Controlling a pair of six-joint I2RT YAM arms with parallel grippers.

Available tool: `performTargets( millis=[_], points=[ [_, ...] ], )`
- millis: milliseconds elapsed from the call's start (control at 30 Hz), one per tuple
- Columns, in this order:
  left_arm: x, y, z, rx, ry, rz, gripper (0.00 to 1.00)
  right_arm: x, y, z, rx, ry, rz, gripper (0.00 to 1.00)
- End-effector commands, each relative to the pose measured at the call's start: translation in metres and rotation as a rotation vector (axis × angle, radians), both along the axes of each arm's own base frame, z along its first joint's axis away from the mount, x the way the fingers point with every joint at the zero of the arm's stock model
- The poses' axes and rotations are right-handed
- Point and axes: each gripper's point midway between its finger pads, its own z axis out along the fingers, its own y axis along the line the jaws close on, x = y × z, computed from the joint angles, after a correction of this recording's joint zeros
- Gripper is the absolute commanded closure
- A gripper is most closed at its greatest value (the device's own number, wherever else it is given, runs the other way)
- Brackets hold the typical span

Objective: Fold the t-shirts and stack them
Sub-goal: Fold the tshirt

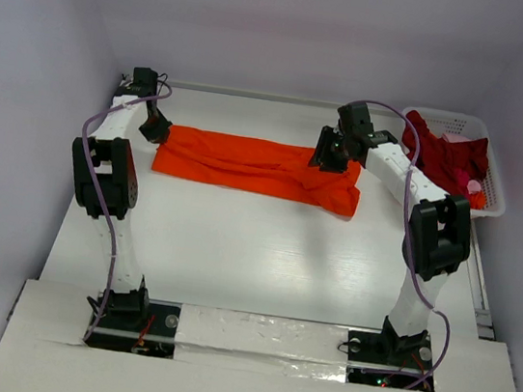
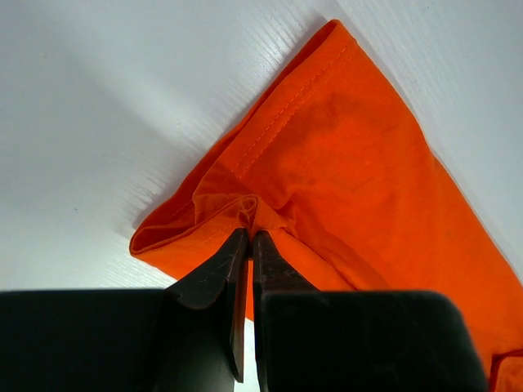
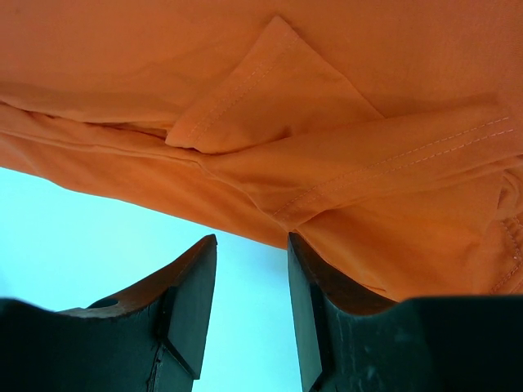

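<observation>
A white plastic lattice basket sits at the table's far right corner, heaped with crumpled crimson t-shirts — the right arm stands just in front of it. On the white, faintly grained table, the orange t-shirt lies across the far half, folded into a long, soft band with stitched hems and layered creases. The left gripper is at its left end, jaws together, pinching a small ridge of orange cloth. The right gripper is at the right end — jaws apart, tips at the shirt's edge.
</observation>
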Motion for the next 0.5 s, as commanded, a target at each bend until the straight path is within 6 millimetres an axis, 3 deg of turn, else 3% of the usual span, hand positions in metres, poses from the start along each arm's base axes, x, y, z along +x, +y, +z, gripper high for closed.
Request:
performTargets(
  millis=[0,400,467],
  points=[
    [0.0040,0.0016,0.0245,0.020,-0.045,-0.010,1.00,0.0054,0.0058,0.0295,0.043,-0.081,0.011,0.54],
    [0.0047,0.0012,0.0179,0.021,-0.030,-0.024,0.95,0.0060,0.0055,0.0303,0.041,-0.084,0.010,0.54],
    [0.0050,0.0032,0.0202,0.031,-0.030,-0.019,1.00,0.0064,0.0059,0.0289,0.042,-0.080,0.010,0.54]
  ],
)
